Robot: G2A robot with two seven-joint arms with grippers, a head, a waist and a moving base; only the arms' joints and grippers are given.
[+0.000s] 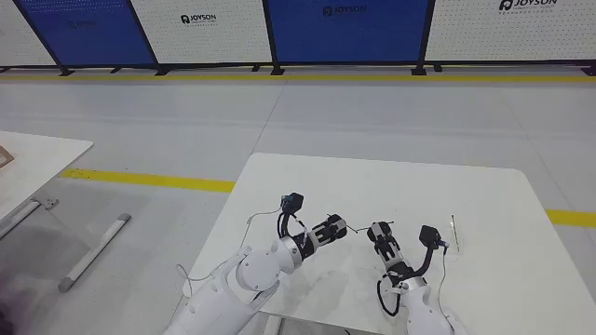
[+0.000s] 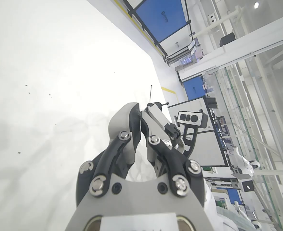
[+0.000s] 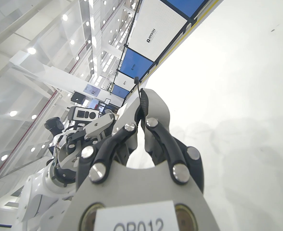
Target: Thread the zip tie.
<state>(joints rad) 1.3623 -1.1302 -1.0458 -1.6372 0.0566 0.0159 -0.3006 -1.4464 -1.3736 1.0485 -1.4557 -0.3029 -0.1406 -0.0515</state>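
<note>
And here we have the zip tie [image 3: 138, 92], pinched just below its head by the right jaws, which are clamped fully shut on the strap. We see the little square head poking out past the tips of the right jaws, held up off the counter [image 1: 466, 186]. From the right jaws the strap runs toward the left jaws as a thin dark line, its long axis lying roughly across between the two arms. The left jaws sit just beside the right jaws, tips nearly facing, and they too are squeezed shut. We judge they have the tail end of the strap, though the pinch itself is too fine for us to make out. So the play comes down to this: the head appears to lie on the far side of the right jaws from the left jaws. The left arm, with the tail, is the one we expect to bring the tip round into that slot. Beyond the right jaws, well apart, a second thin strip [image 1: 453, 229] lies flat on the counter.
</note>
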